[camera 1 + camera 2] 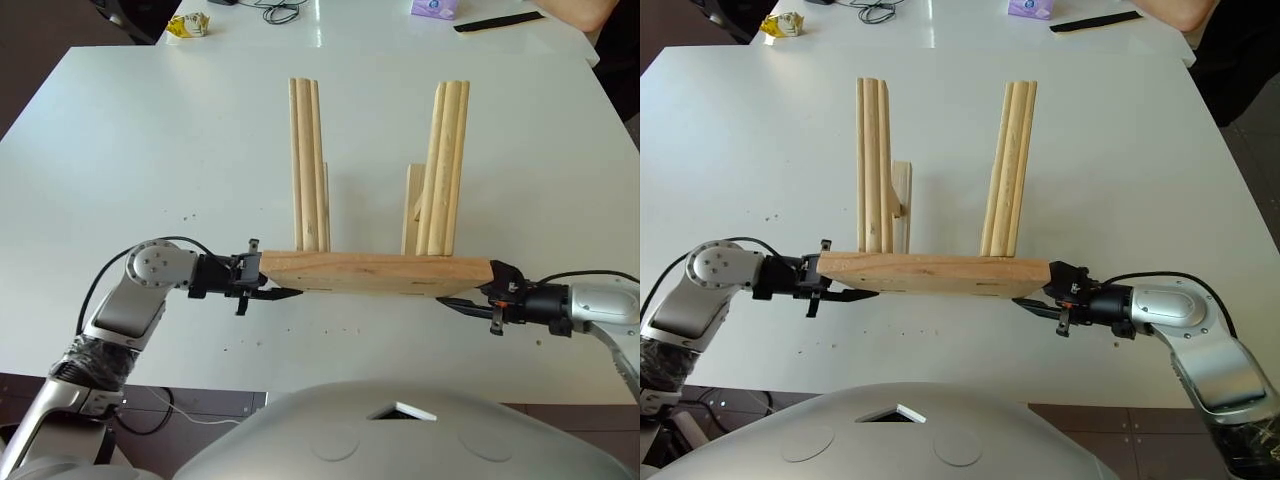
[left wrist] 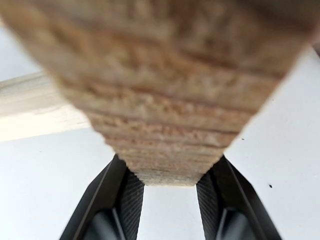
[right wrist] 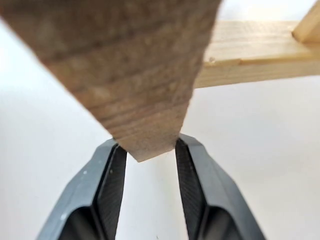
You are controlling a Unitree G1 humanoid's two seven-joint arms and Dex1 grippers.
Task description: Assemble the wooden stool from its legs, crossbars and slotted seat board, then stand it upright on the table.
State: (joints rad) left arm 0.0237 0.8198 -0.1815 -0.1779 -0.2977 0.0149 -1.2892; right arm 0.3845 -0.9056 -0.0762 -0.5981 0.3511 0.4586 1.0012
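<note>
**Stool on its side, seat board clamped at both ends**

Your left hand point(image 1: 275, 281) grips the seat board point(image 1: 375, 272) at its 9 o'clock end and your right hand point(image 1: 472, 286) at 3 o'clock, fingers closed on the wood. This two-end hold probably serves to pivot the stool. The legs point(image 1: 308, 165) point to 12 o'clock, low over the worktop point(image 1: 150, 130); contact can't be judged. The board sits near the 6 o'clock edge, so swing the legs down with care. There is open room at 12 o'clock.
</note>
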